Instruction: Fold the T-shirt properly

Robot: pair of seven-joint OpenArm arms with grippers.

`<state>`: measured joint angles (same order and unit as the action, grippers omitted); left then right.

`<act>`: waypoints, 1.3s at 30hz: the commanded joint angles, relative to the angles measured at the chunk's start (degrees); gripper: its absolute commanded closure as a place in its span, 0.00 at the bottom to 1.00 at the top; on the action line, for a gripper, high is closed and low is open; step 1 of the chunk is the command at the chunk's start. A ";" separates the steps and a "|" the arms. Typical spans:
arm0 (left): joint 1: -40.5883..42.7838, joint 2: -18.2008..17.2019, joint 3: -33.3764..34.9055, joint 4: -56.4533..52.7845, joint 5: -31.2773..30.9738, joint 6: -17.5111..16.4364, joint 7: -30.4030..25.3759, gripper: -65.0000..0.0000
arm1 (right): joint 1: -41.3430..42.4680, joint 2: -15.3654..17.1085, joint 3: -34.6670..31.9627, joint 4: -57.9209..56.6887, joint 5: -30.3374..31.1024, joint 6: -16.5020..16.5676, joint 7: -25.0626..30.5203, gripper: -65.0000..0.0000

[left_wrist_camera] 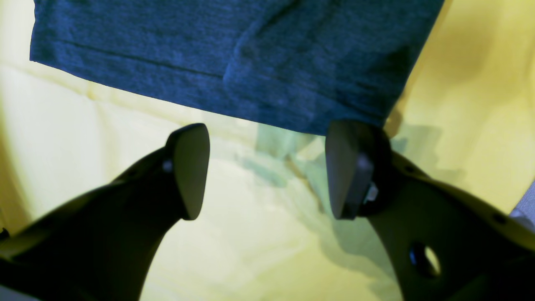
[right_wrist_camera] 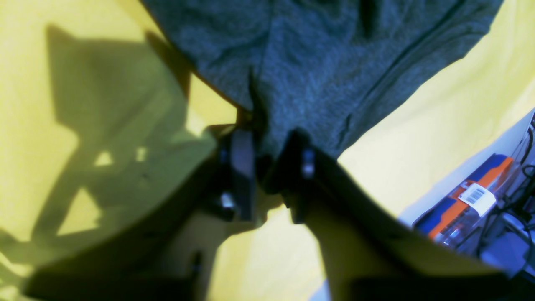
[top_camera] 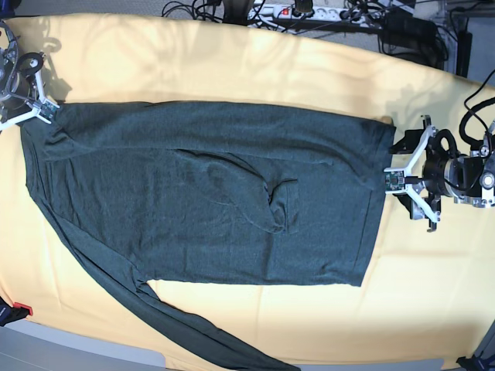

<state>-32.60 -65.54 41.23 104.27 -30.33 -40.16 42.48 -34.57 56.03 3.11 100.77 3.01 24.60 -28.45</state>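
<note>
The T-shirt [top_camera: 209,201], dark green-grey knit, lies spread flat across the yellow table [top_camera: 232,62], with one long sleeve [top_camera: 186,332] trailing to the front edge. My left gripper [top_camera: 396,179] is at the shirt's hem on the right. In the left wrist view it [left_wrist_camera: 267,167] is open, the hem [left_wrist_camera: 175,79] lies just beyond the fingertips, and one fingertip [left_wrist_camera: 347,167] hovers above its edge. My right gripper [top_camera: 39,108] is at the shirt's far left corner. In the right wrist view it [right_wrist_camera: 269,167] is closing on a pinch of the T-shirt [right_wrist_camera: 317,83].
Cables and a power strip [top_camera: 294,11] run along the table's back edge. An orange and blue box [right_wrist_camera: 464,196] lies off the table beside the right arm. A small red object [top_camera: 17,311] sits at the front left edge.
</note>
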 commanded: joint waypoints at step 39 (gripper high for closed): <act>11.02 -4.74 -0.74 6.80 19.08 0.16 -9.14 0.34 | 0.28 0.98 0.79 0.48 -4.76 -5.57 -1.29 1.00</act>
<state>-20.80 -69.17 41.23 110.63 -10.94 -39.99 33.56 -34.57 55.68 3.09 100.68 -1.50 19.88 -29.56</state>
